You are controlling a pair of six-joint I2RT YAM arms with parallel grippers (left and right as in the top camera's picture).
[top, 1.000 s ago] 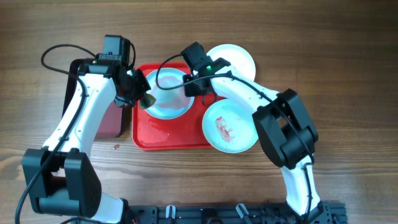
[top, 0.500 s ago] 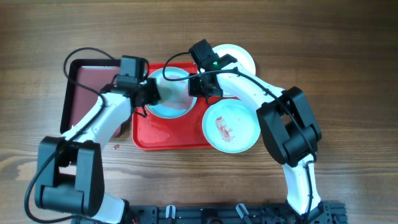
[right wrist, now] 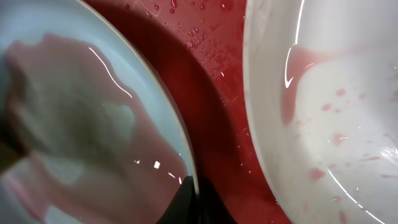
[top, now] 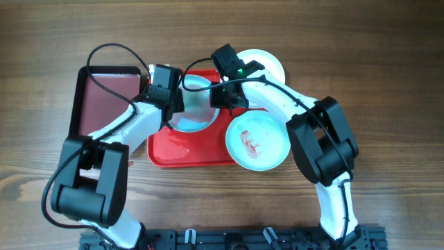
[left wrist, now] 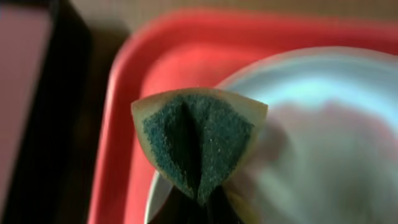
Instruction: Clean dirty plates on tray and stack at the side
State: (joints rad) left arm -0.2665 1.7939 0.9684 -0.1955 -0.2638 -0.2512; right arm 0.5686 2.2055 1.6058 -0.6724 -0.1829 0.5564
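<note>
A pale blue plate [top: 196, 111] lies on the red tray [top: 173, 151]. My right gripper [top: 220, 101] is shut on its right rim, which shows in the right wrist view [right wrist: 81, 124] with the fingers [right wrist: 196, 194] pinching the edge. My left gripper [top: 168, 105] is shut on a folded green and yellow sponge [left wrist: 199, 140] over the plate's left rim [left wrist: 323, 124]. A second pale blue plate [top: 258, 142] with red smears overlaps the tray's right edge and shows in the right wrist view [right wrist: 323, 124]. A white plate [top: 269, 64] lies at the back right, partly hidden by my right arm.
A black-rimmed maroon tray [top: 104, 97] sits left of the red tray and shows in the left wrist view [left wrist: 25, 74]. The red tray's floor is wet [right wrist: 211, 93]. A small red spot [top: 129, 164] marks the wooden table [top: 388, 104].
My left arm has come down, lowering the sponge to the plate's left rim. My right gripper shifted slightly and keeps hold of the plate.
</note>
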